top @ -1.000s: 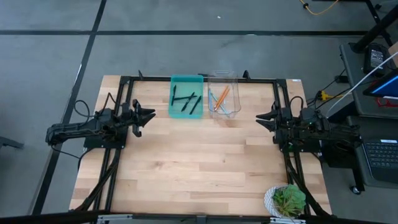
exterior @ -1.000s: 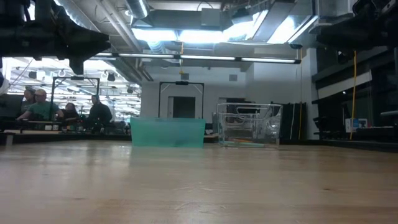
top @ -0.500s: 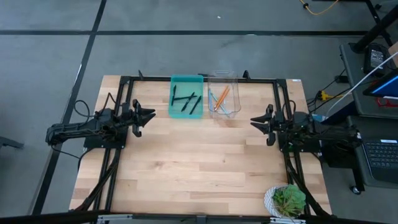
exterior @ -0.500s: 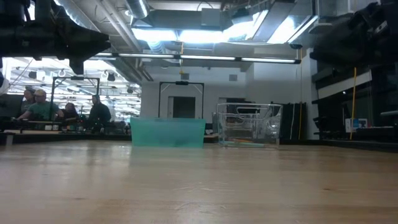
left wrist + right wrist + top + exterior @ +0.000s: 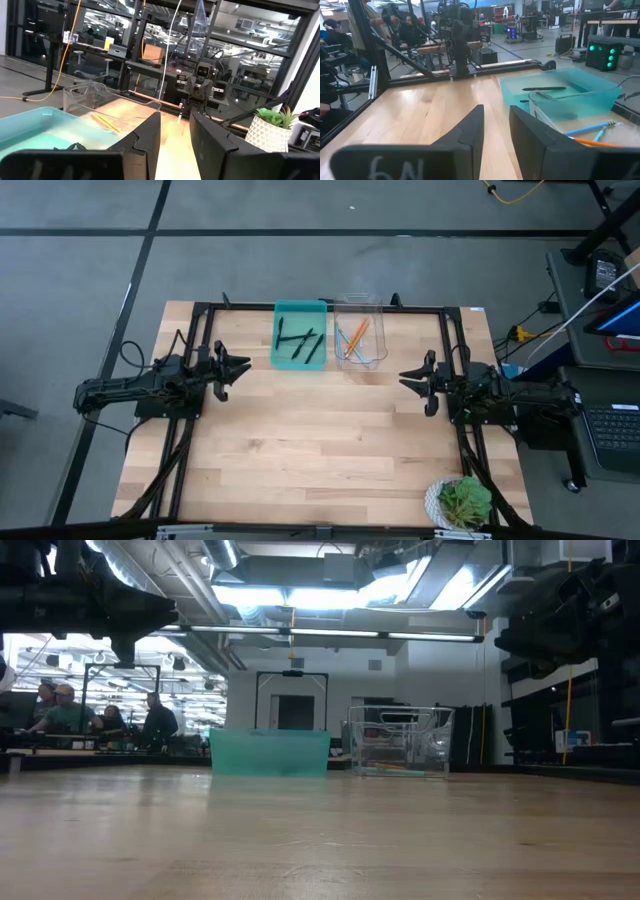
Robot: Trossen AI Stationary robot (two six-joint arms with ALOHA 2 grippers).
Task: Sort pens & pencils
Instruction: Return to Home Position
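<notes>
Several black pens (image 5: 300, 340) lie on the floor of a teal bin (image 5: 284, 312) at the table's far edge. Orange and light-blue pencils (image 5: 352, 337) lie in the clear bin (image 5: 377, 360) just right of it. My left gripper (image 5: 240, 366) hovers open at the table's left side, left of the teal bin and nearer than it. My right gripper (image 5: 405, 377) hovers open right of the clear bin and nearer than it. In the left wrist view my left gripper (image 5: 175, 135) faces the right arm. In the right wrist view my right gripper (image 5: 496, 130) points past a pen (image 5: 544, 89).
A potted plant (image 5: 462, 502) stands at the table's near right corner. Black frame rails (image 5: 200, 320) run along the left, right and far edges. Bare wood (image 5: 320, 440) spreads between the arms. People (image 5: 60, 710) sit in the room beyond the table.
My right gripper has moved toward the table's left, coming out from the right rail to a spot nearer the clear bin. The left arm, the bins and their contents have kept still.
</notes>
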